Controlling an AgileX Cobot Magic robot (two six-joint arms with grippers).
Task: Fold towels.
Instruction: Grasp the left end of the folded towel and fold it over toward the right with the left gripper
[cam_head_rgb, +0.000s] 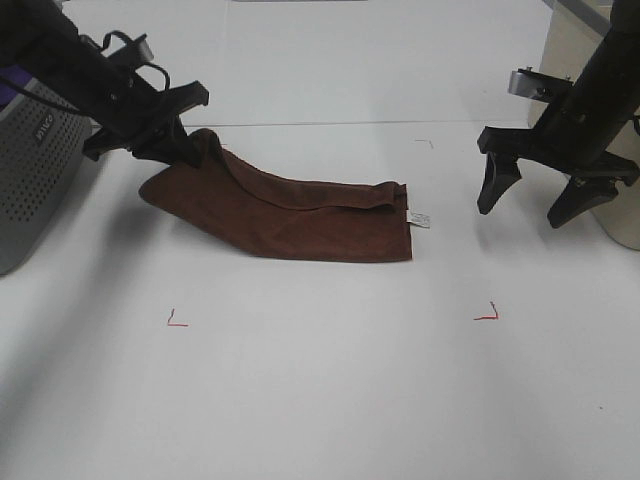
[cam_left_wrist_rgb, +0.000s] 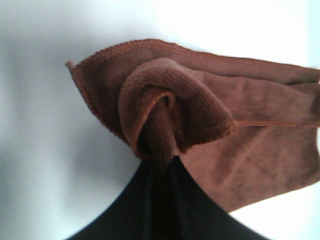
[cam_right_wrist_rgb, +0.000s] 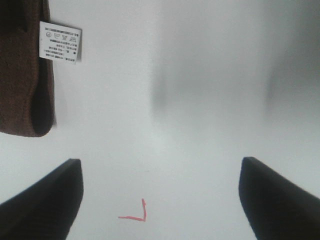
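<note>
The dark reddish-brown towel (cam_head_rgb: 300, 215) lies on the white table, partly folded, with its white tag (cam_head_rgb: 419, 218) at the right edge. My left gripper (cam_head_rgb: 185, 150) is shut on the towel's back-left corner and holds it lifted off the table; the left wrist view shows the cloth (cam_left_wrist_rgb: 165, 110) bunched between the fingers. My right gripper (cam_head_rgb: 530, 200) is open and empty, hovering to the right of the towel. In the right wrist view the towel edge (cam_right_wrist_rgb: 22, 75) and tag (cam_right_wrist_rgb: 60, 42) show beyond the fingertips (cam_right_wrist_rgb: 55, 195).
A grey perforated box (cam_head_rgb: 35, 170) stands at the left edge, close behind the left arm. A beige container (cam_head_rgb: 590, 120) stands at the back right behind the right arm. Small red corner marks (cam_head_rgb: 177, 322) (cam_head_rgb: 488, 315) are on the table in front of the towel.
</note>
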